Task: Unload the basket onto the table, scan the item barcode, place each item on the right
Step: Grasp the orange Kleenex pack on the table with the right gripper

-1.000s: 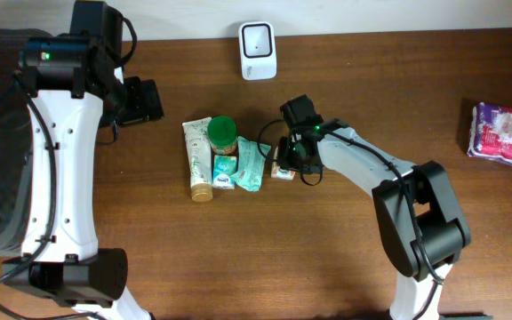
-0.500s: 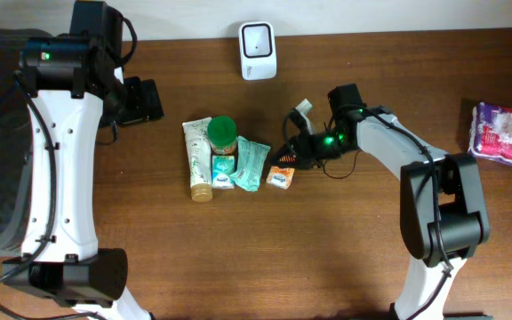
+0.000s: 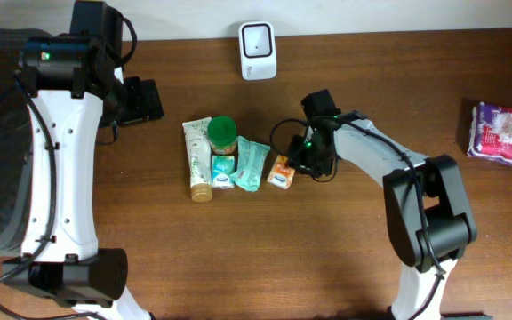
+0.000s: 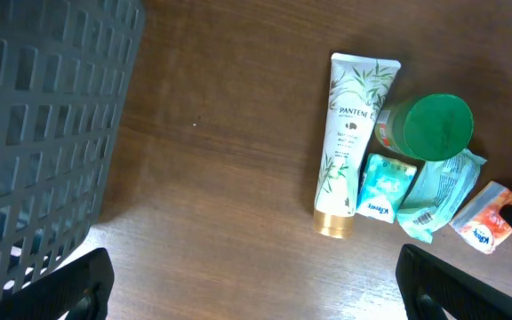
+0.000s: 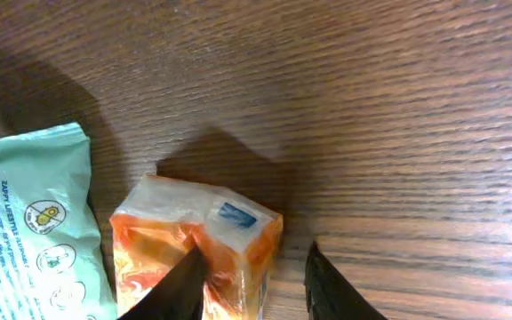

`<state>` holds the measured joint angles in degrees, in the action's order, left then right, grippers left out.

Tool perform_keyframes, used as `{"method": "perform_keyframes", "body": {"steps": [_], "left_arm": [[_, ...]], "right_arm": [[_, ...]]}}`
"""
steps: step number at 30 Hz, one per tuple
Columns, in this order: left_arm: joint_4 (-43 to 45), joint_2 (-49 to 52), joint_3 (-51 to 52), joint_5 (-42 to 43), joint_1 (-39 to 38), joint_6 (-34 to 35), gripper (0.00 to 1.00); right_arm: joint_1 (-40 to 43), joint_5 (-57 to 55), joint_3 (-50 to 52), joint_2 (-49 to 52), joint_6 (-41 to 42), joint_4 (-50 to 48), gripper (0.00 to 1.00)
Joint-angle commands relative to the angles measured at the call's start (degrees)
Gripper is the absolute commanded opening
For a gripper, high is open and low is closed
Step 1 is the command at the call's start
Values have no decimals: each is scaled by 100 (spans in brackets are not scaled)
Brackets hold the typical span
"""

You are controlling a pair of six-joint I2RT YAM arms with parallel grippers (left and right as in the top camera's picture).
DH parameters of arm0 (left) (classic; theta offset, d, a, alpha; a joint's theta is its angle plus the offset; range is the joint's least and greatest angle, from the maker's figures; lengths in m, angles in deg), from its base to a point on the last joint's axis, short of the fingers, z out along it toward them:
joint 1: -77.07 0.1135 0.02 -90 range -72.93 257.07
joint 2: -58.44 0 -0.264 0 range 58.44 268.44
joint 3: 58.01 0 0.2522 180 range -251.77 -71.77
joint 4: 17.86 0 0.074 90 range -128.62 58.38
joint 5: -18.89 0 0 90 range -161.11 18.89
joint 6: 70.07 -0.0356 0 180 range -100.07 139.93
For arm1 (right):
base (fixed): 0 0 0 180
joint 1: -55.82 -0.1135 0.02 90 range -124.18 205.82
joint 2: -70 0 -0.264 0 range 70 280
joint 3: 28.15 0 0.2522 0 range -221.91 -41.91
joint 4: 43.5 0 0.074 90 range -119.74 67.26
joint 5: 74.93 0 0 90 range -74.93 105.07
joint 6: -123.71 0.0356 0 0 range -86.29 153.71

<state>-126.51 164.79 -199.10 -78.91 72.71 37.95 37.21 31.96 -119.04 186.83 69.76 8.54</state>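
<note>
Though cluttered — wooden table (image 3: 238, 258); basket (image 4: 43, 116)

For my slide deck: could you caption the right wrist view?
Right gripper, fingers apart, over an orange tissue pack on the wooden table, a green packet lying beside it.

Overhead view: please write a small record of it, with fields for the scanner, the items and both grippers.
scanner: white, at the far edge
cluster: tube, green-lidded jar, teal packet, orange pack
apart: pink packet, right side
left gripper: open, empty
right gripper: open, at the orange pack
</note>
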Motion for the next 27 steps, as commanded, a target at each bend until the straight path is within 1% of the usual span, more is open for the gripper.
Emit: {"method": "perform_keyframes", "body": {"steps": [1,2,3,4,5,6,9,10,11,12,14,15,16,19,21,22,23,24,25,26,27], "left_arm": [[2,-39,-11,-44,13,57,99],[2,-39,-11,-44,13,55,99],[2,-39,-11,-44,13,57,99],[0,-39,-11,-44,13,57,99],[2,-39,-11,-44,13,57,99],[0,-39,-11,-44,13,55,99],[0,-39,-11,-44,13,55,99],[2,-39,-11,-44,13,55,99],[2,-39,-11,-44,13,55,99],[2,-39,-11,-44,13,55,99],[0,-39,-11,-44,13,55,99],[2,-39,-11,-44,13,55,99],[2,-39,-11,-44,13,55,99],[2,-39,-11,-44,13,57,99],[2,-39,-11,-44,13,55,99],[2,-39,-11,-44,13,55,99],[2,-39,-11,-44,13,55,99],[2,-39,-11,-44,13,55,99],[2,-39,-11,-44,13,55,99],[2,-39,-11,-44,13,55,99],[2,-39,-11,-44,13,55,99]], "right_arm": [[-308,-256,160,258,133,-39,33],[-413,-256,162,350,256,-48,33],[-507,-247,164,450,345,-85,31],[-538,-232,164,507,345,-149,24],[-529,-160,157,505,341,-166,4],[-442,140,107,470,101,-168,4],[48,1858,22,131,-1390,-57,4],[264,2138,22,-9,-1832,216,4],[538,2455,22,-160,-2465,610,4],[855,3265,22,-299,-3606,1174,4],[1154,4483,22,-334,-4946,1847,4],[1268,5014,22,-334,-5554,2166,4],[1268,5311,22,-334,-5770,2275,4],[1143,5976,24,-334,-5987,2299,4],[1075,6000,24,-332,-5982,2190,4],[1075,5914,24,-332,-5978,2168,4],[1075,5600,24,-332,-5954,2129,4],[1075,5005,24,-332,-5755,2124,4],[1073,4258,24,-332,-5226,2004,4],[1073,3314,24,-328,-4360,1843,4],[1073,2103,24,-328,-3257,1711,4]]}}
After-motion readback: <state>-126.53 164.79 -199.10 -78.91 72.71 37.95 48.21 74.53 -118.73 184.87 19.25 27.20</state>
